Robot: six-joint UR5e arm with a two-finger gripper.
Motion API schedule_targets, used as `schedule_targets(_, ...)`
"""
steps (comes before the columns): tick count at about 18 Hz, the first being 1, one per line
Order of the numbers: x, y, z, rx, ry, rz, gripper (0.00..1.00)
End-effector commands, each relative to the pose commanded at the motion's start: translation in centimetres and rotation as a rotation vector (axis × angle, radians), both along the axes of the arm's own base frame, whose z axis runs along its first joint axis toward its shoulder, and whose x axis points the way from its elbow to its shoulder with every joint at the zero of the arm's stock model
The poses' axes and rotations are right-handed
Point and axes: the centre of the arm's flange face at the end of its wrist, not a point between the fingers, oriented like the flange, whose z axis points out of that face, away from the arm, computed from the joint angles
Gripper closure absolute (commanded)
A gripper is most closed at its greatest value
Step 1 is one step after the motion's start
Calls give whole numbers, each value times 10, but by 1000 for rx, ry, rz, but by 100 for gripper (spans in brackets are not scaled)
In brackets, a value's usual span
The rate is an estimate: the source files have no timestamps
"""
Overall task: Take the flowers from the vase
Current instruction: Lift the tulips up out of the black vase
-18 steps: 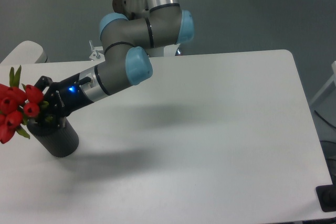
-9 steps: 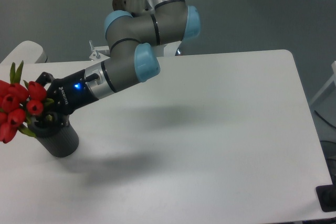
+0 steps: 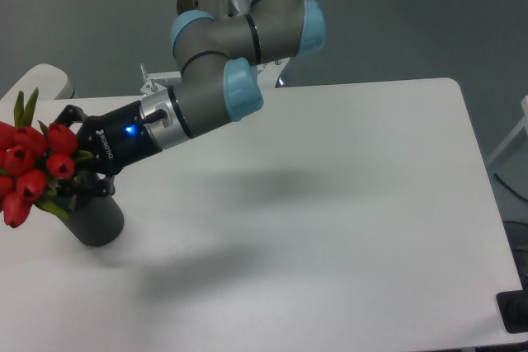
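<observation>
The flowers (image 3: pixel 31 169), a bunch of red tulip buds with green leaves, stick out to the left at the picture's left edge. Their stems run down towards the black vase (image 3: pixel 95 220), which stands upright on the white table. My gripper (image 3: pixel 80 156) reaches in from the right, just above the vase's top, with its black fingers (image 3: pixel 69 113) on either side of the stems. It looks shut on the stems. The stem ends and the vase's hole are hidden behind the gripper.
The white table (image 3: pixel 330 204) runs on to the left of the vase. A second white surface (image 3: pixel 41 80) lies at the far left. A small metal bracket (image 3: pixel 153 82) stands behind the arm. A black object (image 3: pixel 516 311) sits at the bottom right corner.
The gripper and the flowers have risen slightly and shifted a little right together. The arm's elbow has moved to the right. The vase has stayed in place.
</observation>
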Motion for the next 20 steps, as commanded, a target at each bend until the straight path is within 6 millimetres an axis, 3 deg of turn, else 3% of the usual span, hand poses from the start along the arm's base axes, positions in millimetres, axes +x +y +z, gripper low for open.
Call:
schedule_targets(6, -20, 6, 40, 20, -11, 27, 89)
schedule_targets(12, -52, 6, 61, -15, -53, 84, 89)
schedule_targets(18, -82, 31, 46, -23, -20, 97, 88)
schedule_targets(20, -98, 31, 43, -46, 28, 132, 88)
